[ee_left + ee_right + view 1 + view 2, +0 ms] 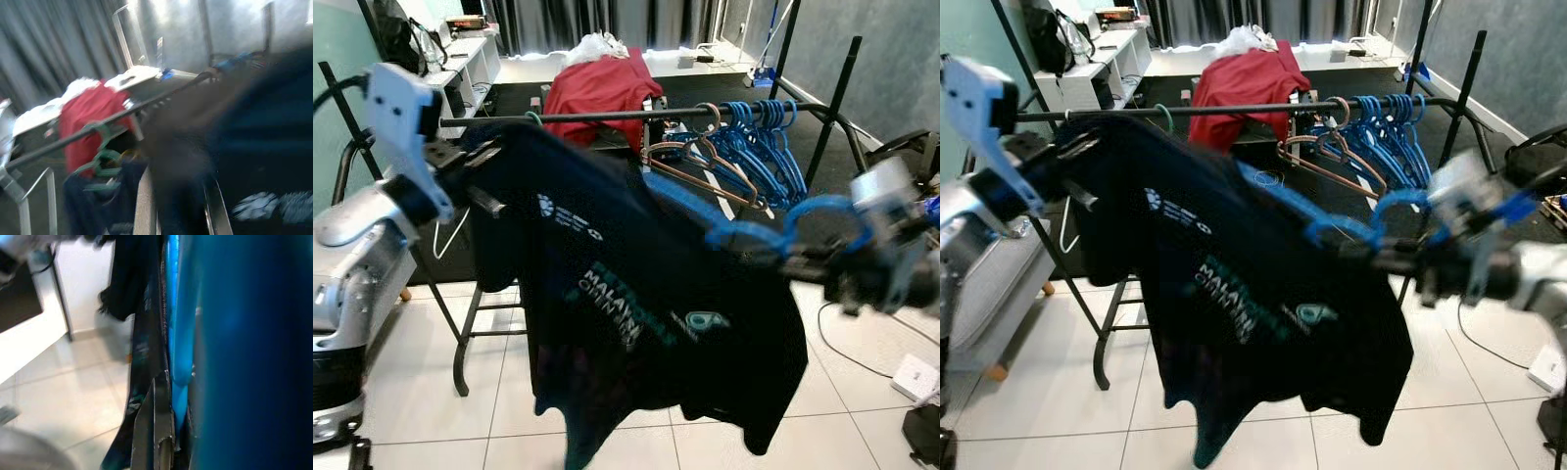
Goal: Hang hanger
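While both arms lift, right gripper (808,266) clamps blue hanger (744,233) — shirt-draped.

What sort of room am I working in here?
Likely a home laundry or clothes-drying corner: a black garment rail with spare blue hangers, a red garment behind it, white floor tiles.

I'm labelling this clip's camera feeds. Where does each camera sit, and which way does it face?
Left eye view: on the head, facing forward and down at the clothes rail and black T-shirt; both silver arms show.
Right eye view: same head, same scene, shifted slightly.
Left wrist view: along the left end effector toward the rail and red cloth.
Right wrist view: along the right end effector, beside the blue hanger.
Shared: the T-shirt.
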Controlling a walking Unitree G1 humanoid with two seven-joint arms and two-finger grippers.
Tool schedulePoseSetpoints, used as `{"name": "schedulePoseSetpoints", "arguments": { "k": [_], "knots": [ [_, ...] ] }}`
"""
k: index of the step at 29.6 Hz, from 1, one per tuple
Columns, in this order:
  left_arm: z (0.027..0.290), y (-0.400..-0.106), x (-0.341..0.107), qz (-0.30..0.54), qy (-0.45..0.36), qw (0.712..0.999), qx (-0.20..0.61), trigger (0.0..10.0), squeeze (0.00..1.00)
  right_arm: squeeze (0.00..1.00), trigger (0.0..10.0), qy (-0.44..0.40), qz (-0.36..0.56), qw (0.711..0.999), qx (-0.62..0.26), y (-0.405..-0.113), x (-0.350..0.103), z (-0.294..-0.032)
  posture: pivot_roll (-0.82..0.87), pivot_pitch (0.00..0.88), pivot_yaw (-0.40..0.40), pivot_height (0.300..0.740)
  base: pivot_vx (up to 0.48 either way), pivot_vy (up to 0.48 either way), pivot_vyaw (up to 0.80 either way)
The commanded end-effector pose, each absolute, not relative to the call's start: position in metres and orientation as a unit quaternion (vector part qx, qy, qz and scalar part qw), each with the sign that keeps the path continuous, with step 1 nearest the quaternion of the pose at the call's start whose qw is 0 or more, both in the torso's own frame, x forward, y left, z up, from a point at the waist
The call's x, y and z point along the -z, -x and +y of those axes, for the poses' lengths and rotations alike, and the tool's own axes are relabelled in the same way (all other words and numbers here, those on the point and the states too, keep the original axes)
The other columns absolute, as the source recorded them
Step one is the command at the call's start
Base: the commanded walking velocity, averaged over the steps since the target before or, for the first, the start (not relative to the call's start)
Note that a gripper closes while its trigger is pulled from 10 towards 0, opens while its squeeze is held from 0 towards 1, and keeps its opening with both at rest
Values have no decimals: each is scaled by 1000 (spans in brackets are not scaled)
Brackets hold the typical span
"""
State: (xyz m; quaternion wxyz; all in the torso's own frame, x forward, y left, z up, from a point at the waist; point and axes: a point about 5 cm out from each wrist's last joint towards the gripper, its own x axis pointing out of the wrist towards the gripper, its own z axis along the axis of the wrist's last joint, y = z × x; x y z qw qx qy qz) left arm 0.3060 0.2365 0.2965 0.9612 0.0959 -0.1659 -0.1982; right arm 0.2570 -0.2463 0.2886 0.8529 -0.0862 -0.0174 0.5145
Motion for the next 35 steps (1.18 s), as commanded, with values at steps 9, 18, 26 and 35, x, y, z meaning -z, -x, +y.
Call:
{"name": "schedulePoseSetpoints", "arguments": {
  "k": [9, 18, 26, 35],
  "knots": [
    [276, -304, -289, -146, -107, 977, 110, 980, 0, 0, 0, 62, -76, 873, -478, -258, -307, -263, -104, 5, 23, 740, 0, 0, 0],
    [254, -312, -246, -89, -85, 984, 129, 4157, 0, 0, 0, 68, -46, 866, -492, -256, -297, -256, -104, 4, 22, 740, 0, 0, 0],
    [282, -313, -278, -151, -83, 983, 59, 510, 0, 0, 0, 123, 101, 856, -493, -252, -249, -257, -107, 3, 20, 740, 0, 0, 0],
    [284, -304, -323, -222, -97, 968, 68, 1098, 0, 0, 0, 141, 165, 842, -495, -248, -222, -253, -103, 0, 20, 740, 0, 0, 0]
  ]
}}
